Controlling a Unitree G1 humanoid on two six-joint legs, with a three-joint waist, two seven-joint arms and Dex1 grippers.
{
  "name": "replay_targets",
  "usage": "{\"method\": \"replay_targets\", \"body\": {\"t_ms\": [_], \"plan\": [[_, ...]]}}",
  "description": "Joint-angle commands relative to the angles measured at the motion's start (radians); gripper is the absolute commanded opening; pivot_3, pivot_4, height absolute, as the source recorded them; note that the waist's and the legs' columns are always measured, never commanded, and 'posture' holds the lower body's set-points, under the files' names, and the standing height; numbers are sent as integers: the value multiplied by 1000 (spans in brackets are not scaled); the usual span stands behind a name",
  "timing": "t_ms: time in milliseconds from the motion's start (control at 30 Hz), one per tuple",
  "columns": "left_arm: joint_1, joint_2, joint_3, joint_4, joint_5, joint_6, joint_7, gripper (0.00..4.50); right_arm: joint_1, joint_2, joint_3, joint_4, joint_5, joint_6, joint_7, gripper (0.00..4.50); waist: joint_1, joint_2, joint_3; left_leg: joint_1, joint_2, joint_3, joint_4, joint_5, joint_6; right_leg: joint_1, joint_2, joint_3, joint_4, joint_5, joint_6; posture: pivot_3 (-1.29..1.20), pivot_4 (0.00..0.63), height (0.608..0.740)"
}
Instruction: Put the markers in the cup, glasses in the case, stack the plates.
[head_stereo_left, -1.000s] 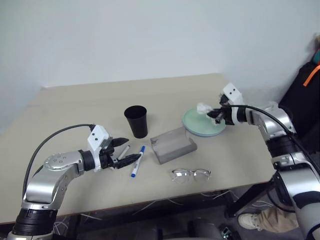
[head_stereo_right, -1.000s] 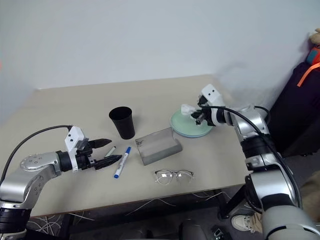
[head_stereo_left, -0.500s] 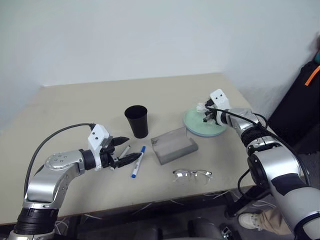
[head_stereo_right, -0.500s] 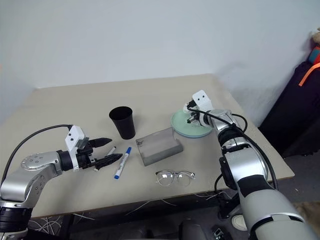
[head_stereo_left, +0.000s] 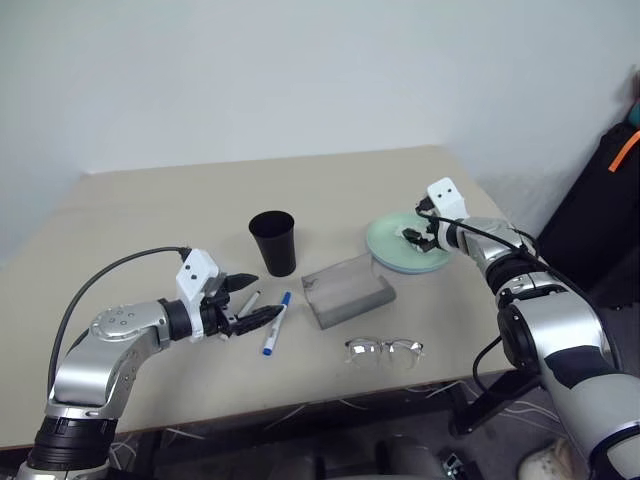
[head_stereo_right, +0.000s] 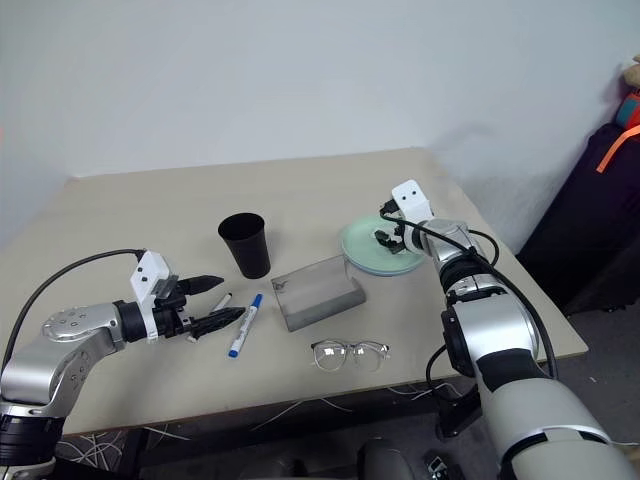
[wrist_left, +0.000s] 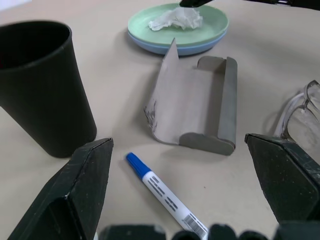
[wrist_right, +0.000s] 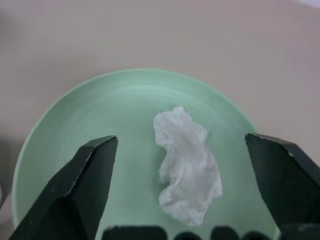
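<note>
The black cup (head_stereo_left: 272, 240) stands upright mid-table. In front of it lie two markers, blue-capped (head_stereo_left: 275, 322) and black-capped (head_stereo_left: 246, 302). My left gripper (head_stereo_left: 254, 300) hovers open right at them, holding nothing. The grey case (head_stereo_left: 346, 289) lies open to the right of the markers, and the glasses (head_stereo_left: 384, 349) rest near the front edge. At the right the mint green plate (wrist_right: 90, 125) sits stacked on the light blue plate (wrist_left: 175, 49). A crumpled white tissue (wrist_right: 187, 172) lies on the green plate. Just above it, my right gripper (head_stereo_left: 415, 235) is open.
The beige table (head_stereo_left: 150, 220) ends close in front of the glasses and just right of the plates. A dark bag with an orange strap (head_stereo_left: 612, 190) stands beyond the right edge. Loose cables hang under the front edge.
My right gripper moved forward and down over the plates, then opened and let go of the tissue, which now lies on the green plate. The left arm stayed still.
</note>
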Motion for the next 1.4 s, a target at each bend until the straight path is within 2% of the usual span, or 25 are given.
{"method": "replay_targets", "body": {"t_ms": [33,67,200,300,433,667,900,1400], "plan": [[-49,-5,-51,-17,34,-45,-14,4500,-33,-60,-21,-126,20,12,104,4471,3,1,0,0,0,0,0,0,0,0,0,0,0,0,0,0,0,732],[-54,-6,-59,-15,39,-49,-16,4500,-28,-66,-23,-143,22,19,123,4471,3,1,0,-1,-1,0,0,0,0,0,0,0,0,0,0,0,0,732],[-131,-12,-168,16,126,-115,-45,4500,137,-173,-20,-569,134,202,442,4471,6,1,0,0,-1,-2,0,0,0,2,0,0,-1,0,1,0,0,732],[-189,-21,-238,44,178,-162,-75,4500,238,-259,-36,-831,219,346,561,4471,9,1,0,0,-1,-2,1,0,0,3,0,-1,-1,0,1,0,0,732],[-264,-33,-315,79,235,-211,-120,4500,324,-371,-53,-1039,316,481,677,4471,8,2,0,0,-1,-1,3,0,0,3,0,-1,-1,0,0,0,0,732],[-434,-86,-437,185,308,-283,-234,4500,376,-520,-60,-1125,366,492,777,4471,6,2,1,2,0,0,5,0,0,3,0,-1,0,-1,0,0,0,732],[-559,-154,-578,235,379,-271,-353,4500,361,-516,-30,-1130,360,504,753,4471,6,2,1,1,0,0,8,0,0,3,0,-1,0,-1,0,0,0,732],[-758,-332,-770,321,531,-125,-413,4500,404,-539,-30,-1190,381,558,729,4471,30,2,1,-2,-1,-1,8,0,1,2,0,0,-1,-1,1,0,0,732]]}}
